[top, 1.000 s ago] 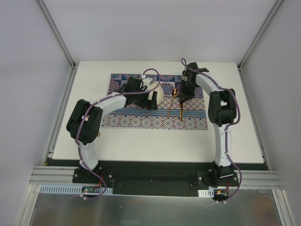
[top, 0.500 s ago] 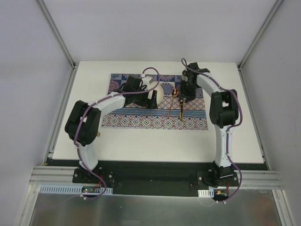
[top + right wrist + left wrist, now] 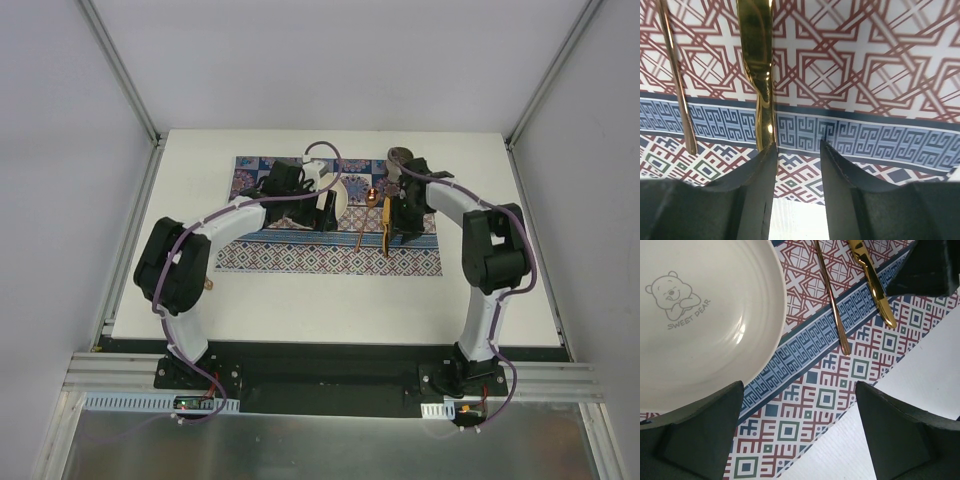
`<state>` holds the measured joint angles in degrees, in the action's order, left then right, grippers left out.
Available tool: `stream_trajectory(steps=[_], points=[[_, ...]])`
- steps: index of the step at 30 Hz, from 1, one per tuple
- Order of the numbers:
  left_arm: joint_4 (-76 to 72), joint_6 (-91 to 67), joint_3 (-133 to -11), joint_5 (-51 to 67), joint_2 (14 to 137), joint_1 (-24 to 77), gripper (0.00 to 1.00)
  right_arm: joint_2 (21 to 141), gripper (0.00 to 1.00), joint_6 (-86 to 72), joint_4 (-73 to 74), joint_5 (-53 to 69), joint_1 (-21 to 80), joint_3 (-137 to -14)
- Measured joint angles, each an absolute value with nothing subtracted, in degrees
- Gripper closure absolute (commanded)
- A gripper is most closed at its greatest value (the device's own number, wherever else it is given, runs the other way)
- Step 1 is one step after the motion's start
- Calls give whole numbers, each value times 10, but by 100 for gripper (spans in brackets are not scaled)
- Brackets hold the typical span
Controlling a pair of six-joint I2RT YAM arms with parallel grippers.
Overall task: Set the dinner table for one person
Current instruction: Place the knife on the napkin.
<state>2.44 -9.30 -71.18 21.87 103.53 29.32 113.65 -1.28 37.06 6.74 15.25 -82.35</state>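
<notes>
Right wrist view shows our right end effector (image 3: 796, 150) narrow and empty, one finger seemingly touching the handle of the gold knife (image 3: 757, 75); the left end effector (image 3: 799, 390) is wide, empty. Any sideways move may skew the knife on the placemat (image 3: 865, 75). White surface (image 3: 300, 300) lies beneath, mid-frame from above.

R end effector (image 3: 796, 146) low over patterned placemat (image 3: 880, 75), jaws slightly apart, nothing btwn. Gold knife (image 3: 756, 50) lies lengthwise, its end at one fingertip, outside the gap. Thin gold handle (image 3: 675, 75) beside it, apart. White surface (image 3: 795, 222) shows past mat edge.
</notes>
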Motion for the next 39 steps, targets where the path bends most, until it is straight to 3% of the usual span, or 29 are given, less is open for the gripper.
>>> stream_trajectory(steps=[16,31,35,39], points=[[29,-81,-710,205,1012,296,7,1173,58,-17,388,30,203,-863],[32,-81,-708,205,1012,296,7,1200,69,-22,426,-23,225,-904],[33,-81,-708,205,1012,296,7,1213,88,-24,441,-44,236,-923],[33,-81,-708,205,1012,296,7,1220,97,-29,444,-50,239,-936]])
